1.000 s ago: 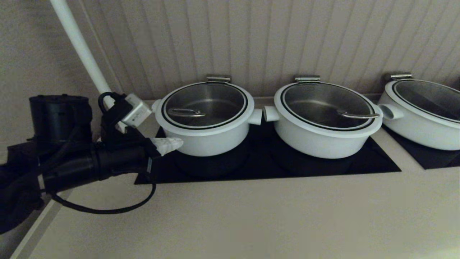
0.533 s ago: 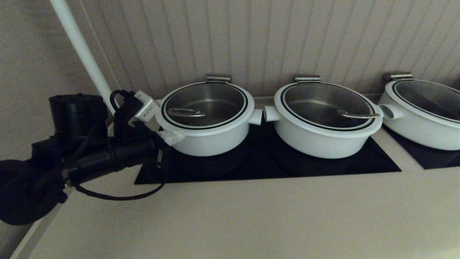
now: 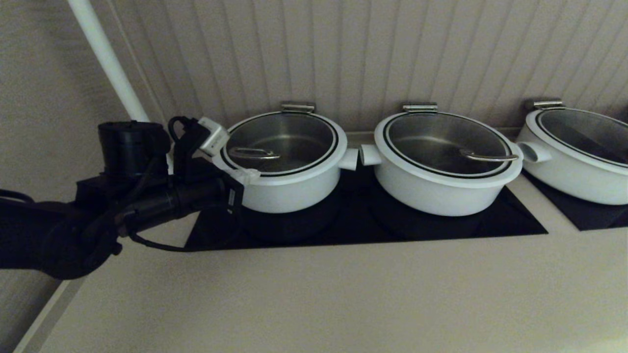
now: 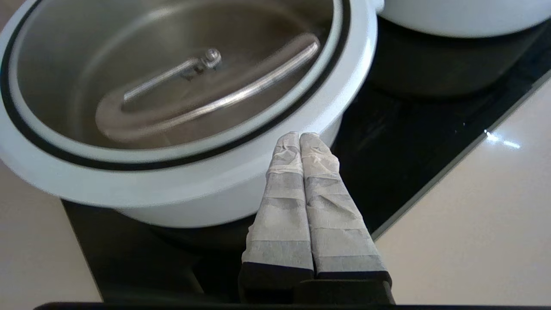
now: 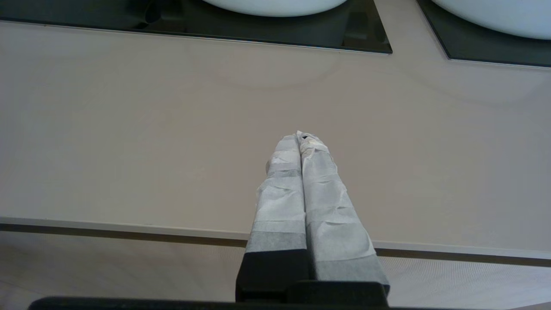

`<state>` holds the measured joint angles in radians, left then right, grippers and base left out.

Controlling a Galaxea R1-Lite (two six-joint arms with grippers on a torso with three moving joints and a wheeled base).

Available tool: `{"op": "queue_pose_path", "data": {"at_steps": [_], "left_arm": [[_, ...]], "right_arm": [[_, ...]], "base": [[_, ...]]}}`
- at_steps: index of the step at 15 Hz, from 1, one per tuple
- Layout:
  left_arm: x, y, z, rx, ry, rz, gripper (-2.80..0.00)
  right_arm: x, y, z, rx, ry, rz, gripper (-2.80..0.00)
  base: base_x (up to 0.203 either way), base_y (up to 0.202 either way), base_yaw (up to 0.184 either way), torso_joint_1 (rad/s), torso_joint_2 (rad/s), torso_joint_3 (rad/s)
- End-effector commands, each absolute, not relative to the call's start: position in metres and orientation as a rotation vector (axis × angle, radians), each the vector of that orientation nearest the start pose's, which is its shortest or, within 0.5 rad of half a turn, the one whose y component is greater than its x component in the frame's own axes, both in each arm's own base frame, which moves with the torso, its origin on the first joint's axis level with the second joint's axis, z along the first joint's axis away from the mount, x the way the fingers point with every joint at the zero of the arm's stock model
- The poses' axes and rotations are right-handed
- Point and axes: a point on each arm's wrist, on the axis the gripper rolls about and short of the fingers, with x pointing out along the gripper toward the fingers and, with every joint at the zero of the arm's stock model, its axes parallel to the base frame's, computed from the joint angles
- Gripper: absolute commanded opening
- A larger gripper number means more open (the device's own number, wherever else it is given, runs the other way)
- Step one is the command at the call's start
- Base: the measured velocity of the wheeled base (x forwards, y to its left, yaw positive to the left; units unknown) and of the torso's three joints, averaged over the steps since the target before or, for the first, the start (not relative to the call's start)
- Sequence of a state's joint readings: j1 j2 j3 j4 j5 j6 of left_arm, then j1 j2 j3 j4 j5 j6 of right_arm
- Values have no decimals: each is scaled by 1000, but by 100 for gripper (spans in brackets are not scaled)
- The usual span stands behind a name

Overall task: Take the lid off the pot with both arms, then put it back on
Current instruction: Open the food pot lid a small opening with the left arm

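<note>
Lid (image 3: 279,144) sits on the pot (image 3: 289,189); our left gripper (image 4: 301,137), pinched empty, must open first; right gripper (image 5: 300,137) idles, pinched empty.

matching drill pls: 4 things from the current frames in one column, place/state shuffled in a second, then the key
Things:
1. left gripper
2. right gripper
3. lid
4. middle pot

Places/states:
A. seated on the pot, wire handle untouched
B. shut, tips at the lid's white rim
C. shut, over bare counter, away from any pot
D. on the black cooktop, to the robot's right of the task's pot

Pairs: 1-B, 2-C, 3-A, 4-D
</note>
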<state>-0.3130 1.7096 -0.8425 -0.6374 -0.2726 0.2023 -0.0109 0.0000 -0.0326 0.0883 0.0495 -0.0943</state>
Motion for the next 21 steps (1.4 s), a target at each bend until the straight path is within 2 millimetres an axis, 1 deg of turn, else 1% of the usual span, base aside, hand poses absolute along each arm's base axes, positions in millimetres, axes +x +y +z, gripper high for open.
{"op": "queue_pose_path", "data": {"at_steps": [1, 7, 12, 17, 21], "left_arm": [[301, -103, 190, 198, 165, -603, -280], [314, -104, 200, 198, 129, -552, -280], [316, -102, 206, 197, 109, -542, -280], [319, -97, 220, 195, 61, -521, -280], [318, -96, 223, 194, 52, -517, -280]], "right_arm": [[-26, 1, 76, -93, 53, 42, -280], [-26, 1, 75, -93, 55, 41, -280], [-26, 1, 75, -93, 55, 42, -280], [-26, 1, 76, -93, 53, 42, -280], [-26, 2, 75, -107, 54, 48, -280]], "base": [[0, 0, 0, 0, 0, 0], [0, 0, 0, 0, 0, 0], [0, 0, 0, 0, 0, 0], [0, 0, 0, 0, 0, 0], [0, 0, 0, 0, 0, 0]]}}
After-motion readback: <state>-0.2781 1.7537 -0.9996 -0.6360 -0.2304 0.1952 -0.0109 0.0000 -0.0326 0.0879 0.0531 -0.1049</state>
